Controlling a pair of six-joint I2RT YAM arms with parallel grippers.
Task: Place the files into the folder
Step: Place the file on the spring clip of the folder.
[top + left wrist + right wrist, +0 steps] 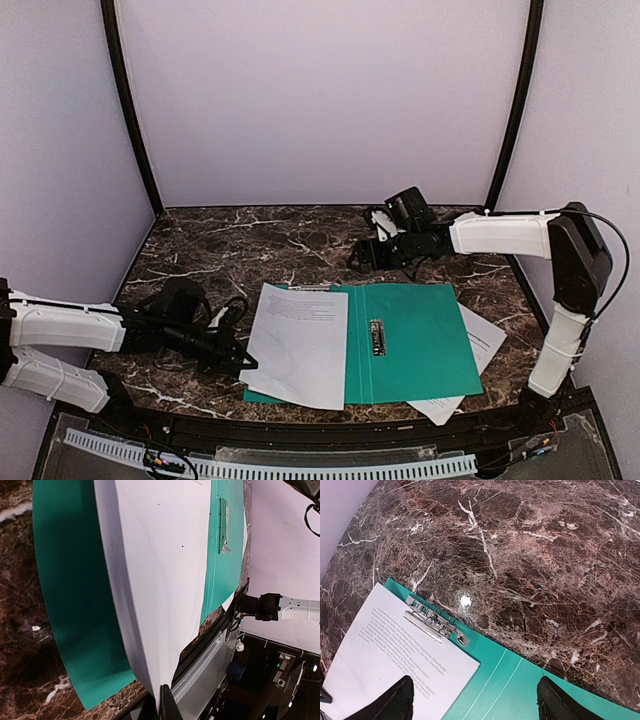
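Observation:
The teal-green folder lies open on the marble table. One white printed sheet lies on its left half, its top edge at the metal clip. My left gripper is shut on that sheet's near left corner, which lifts and curls in the left wrist view over the folder. A second sheet pokes out from under the folder's right side. My right gripper hovers open and empty over the folder's far edge, near the clip and the sheet.
A small metal fastener sits on the folder's spine. The table's front edge with a black rail runs just below the folder. Dark marble table stretches behind, with purple walls around.

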